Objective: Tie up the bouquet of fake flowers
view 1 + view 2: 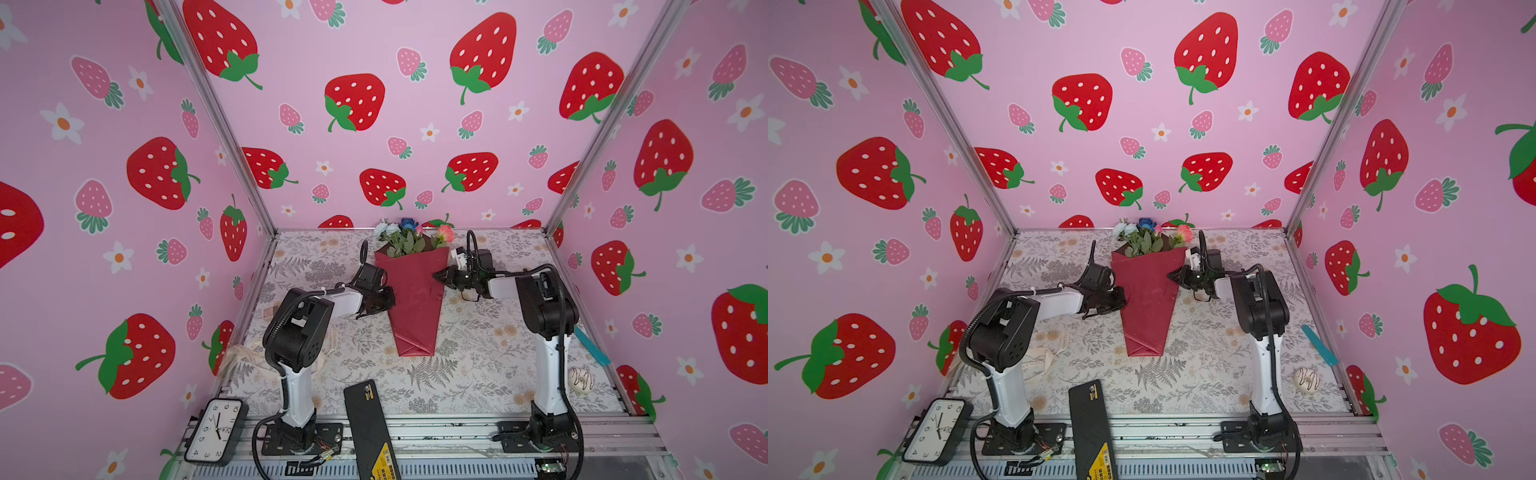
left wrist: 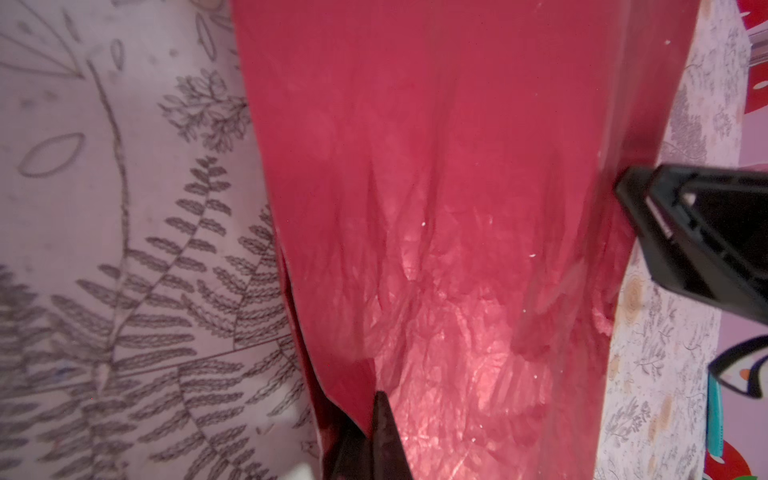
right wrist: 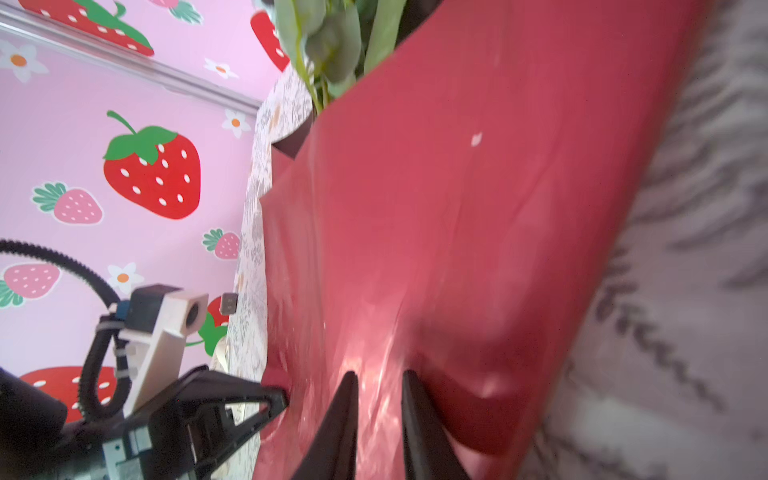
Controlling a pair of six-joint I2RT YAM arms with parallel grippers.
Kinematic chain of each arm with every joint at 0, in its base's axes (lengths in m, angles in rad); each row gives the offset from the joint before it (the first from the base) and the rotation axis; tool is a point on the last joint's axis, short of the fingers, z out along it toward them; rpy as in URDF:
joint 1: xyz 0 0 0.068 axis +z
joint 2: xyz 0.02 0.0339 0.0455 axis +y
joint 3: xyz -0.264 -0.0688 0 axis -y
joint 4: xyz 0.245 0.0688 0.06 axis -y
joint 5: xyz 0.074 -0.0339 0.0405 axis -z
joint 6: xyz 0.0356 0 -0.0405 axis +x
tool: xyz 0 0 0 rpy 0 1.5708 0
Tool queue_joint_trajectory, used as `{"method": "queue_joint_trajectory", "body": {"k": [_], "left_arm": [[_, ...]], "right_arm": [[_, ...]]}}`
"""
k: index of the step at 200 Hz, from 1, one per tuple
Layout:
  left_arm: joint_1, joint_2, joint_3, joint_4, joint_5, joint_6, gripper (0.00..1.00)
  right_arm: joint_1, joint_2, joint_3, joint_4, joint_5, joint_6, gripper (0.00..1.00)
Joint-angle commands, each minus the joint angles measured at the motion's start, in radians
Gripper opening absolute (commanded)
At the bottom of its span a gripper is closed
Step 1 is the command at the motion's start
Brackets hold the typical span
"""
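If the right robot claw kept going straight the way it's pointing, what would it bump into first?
The bouquet of fake flowers. The right gripper points at its dark red wrapping paper, and its tips seem to be touching it, so it would press into the paper first.

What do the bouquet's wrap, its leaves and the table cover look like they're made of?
The wrapping paper: thin glossy dark red paper or film; it creases finely and shows highlights. The leaves: probably plastic or coated fabric, dull green, smooth, uniform. The table cover: looks like woven cloth, matte, printed with grey ferns.
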Motion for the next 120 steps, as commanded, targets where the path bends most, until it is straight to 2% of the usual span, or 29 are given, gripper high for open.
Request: {"method": "queue_joint_trajectory", "body": {"k": [1, 80, 120], "left_arm": [[0.009, 0.01, -0.028, -0.04, -0.023, 0.002, 0.0], [0.01, -0.013, -0.04, -0.033, -0.008, -0.001, 0.0], [0.01, -0.021, -0.037, -0.022, -0.003, -0.016, 0.0]], "right_arm": [[-0.027, 0.064, 0.105, -0.035, 0.031, 0.007, 0.22], [-0.097, 0.275, 0.504, -0.225, 0.086, 0.014, 0.23], [-0.097, 0.305, 0.605, -0.312, 0.086, -0.016, 0.24]]}}
